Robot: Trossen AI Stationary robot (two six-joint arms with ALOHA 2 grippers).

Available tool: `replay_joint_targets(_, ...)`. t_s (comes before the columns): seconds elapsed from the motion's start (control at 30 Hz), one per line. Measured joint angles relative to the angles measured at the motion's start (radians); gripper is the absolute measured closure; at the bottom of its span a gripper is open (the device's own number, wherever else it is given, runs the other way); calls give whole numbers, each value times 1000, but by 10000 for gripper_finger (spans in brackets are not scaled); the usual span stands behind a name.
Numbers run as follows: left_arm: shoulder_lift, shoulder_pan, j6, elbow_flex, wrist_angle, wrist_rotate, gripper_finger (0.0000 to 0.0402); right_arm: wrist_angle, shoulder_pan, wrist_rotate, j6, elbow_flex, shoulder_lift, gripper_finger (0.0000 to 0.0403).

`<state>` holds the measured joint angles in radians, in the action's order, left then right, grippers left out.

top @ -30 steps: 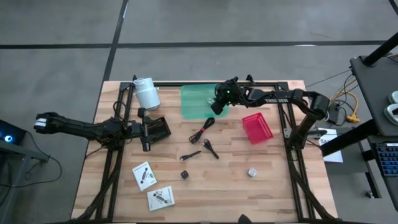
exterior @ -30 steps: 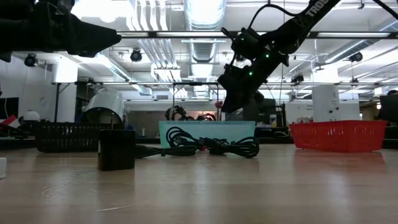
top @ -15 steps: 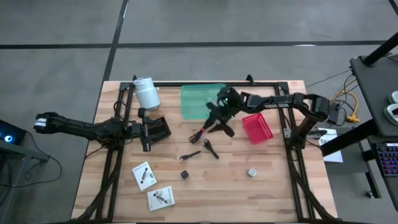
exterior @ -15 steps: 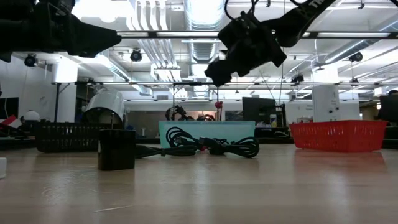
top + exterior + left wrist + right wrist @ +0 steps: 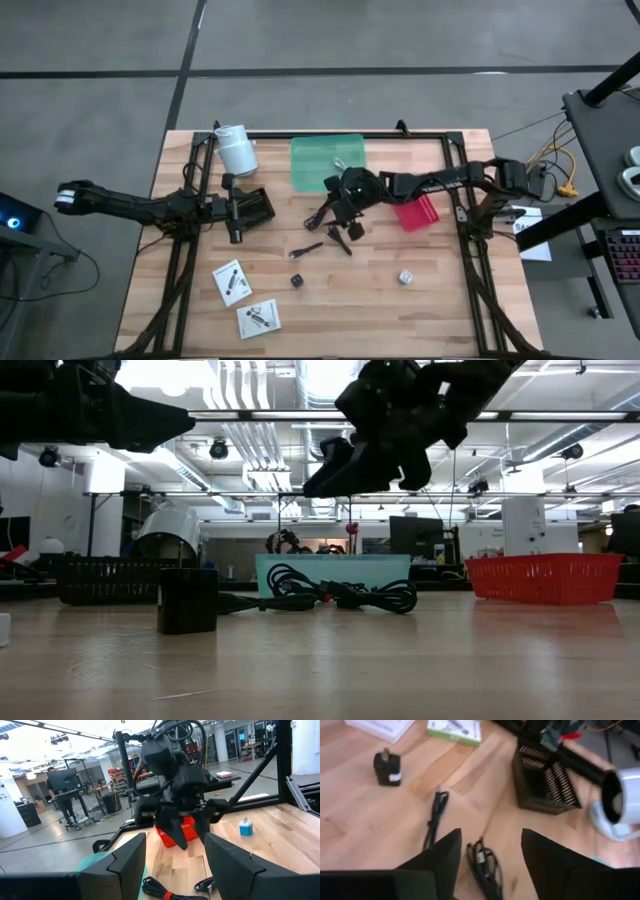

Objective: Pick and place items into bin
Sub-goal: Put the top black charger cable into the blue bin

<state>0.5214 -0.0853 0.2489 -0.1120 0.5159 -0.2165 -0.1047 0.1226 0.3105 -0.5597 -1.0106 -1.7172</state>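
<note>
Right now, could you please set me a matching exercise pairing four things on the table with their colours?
Things:
1. container
2. tray
3. basket
4. crate

Colours:
A. red
B. black
C. white
D. green

Pairs: 1-C, 2-D, 3-A, 4-B
</note>
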Motion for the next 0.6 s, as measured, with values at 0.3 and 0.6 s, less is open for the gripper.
replay_joint_targets(0.3,2,0,1,0,0,0,214,-66,-13,1,12,1,-105,152)
replay_joint_targets(0.6,2,0,2,0,0,0,214,-139,-14,-87,-58,-15,-202,165)
